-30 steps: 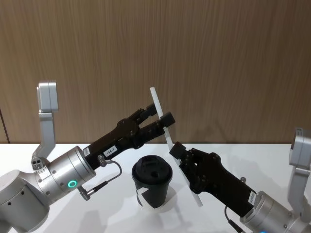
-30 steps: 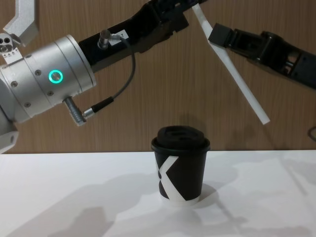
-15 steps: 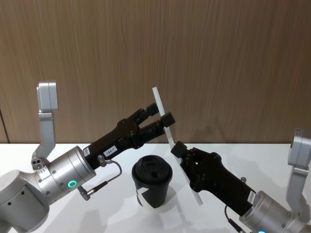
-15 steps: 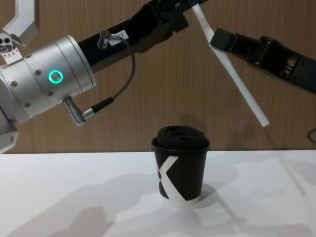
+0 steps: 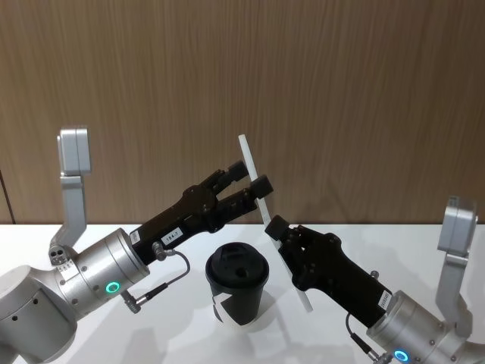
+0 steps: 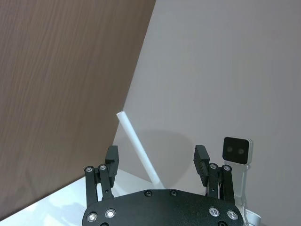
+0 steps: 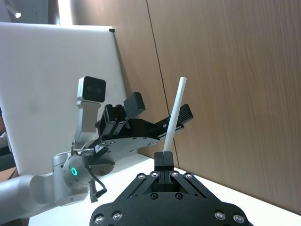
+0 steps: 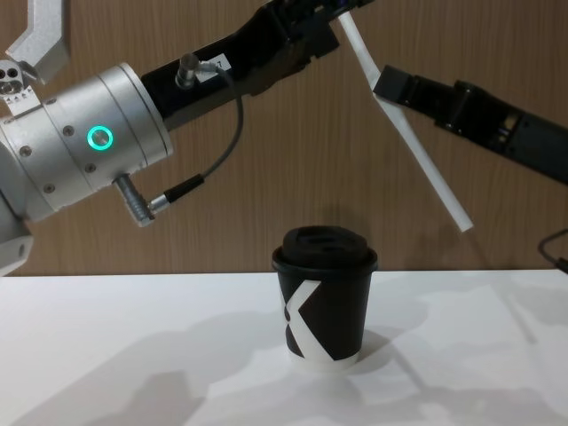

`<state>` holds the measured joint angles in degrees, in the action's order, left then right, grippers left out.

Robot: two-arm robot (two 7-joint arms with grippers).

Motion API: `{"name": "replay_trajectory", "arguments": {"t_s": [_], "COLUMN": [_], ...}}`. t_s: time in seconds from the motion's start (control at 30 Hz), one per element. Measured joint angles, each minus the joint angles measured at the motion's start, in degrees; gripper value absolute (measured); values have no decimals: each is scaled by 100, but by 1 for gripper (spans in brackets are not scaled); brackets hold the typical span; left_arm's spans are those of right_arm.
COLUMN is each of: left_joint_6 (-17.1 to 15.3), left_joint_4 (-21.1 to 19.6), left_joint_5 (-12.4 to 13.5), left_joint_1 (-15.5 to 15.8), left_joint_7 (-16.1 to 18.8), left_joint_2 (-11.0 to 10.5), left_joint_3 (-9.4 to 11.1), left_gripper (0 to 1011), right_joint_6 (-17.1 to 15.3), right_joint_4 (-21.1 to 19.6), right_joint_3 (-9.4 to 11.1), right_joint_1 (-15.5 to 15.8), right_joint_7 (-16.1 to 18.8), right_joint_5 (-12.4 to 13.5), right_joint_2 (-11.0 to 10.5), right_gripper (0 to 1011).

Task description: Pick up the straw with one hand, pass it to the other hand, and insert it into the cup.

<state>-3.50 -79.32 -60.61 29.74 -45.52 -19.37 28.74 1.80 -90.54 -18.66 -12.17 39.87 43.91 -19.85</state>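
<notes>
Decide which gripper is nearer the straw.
Right. The right gripper is clamped on the straw at mid-length. The left gripper, open, straddles its upper part without touching.

One thin white straw (image 8: 428, 164). One small black cup (image 8: 330, 311), with one domed lid (image 8: 324, 244) and one white mark (image 8: 297, 311). Two hands: the left hand (image 5: 251, 180) and the right hand (image 5: 274, 227). Two rings: the green left ring (image 5: 112, 287) and the blue right ring (image 5: 399, 355). One white surface (image 8: 133, 355).
</notes>
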Motion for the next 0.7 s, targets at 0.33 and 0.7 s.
{"name": "replay_trajectory", "arguments": {"t_s": [0.33, 0.7], "left_joint_6": [0, 0], "left_joint_4": [0, 0], "left_joint_5": [0, 0], "left_joint_1": [0, 0], "left_joint_7": [0, 0], "left_joint_2": [0, 0], "left_joint_3": [0, 0], "left_gripper": [1002, 1002], "right_joint_6": [36, 83], "right_joint_4": [194, 265], "right_joint_3": [-86, -144], "right_joint_1": [-140, -195], "right_joint_7": [-14, -44], "right_joint_5": [-19, -15], "right_joint_2": [24, -4], "right_gripper": [0, 0]}}
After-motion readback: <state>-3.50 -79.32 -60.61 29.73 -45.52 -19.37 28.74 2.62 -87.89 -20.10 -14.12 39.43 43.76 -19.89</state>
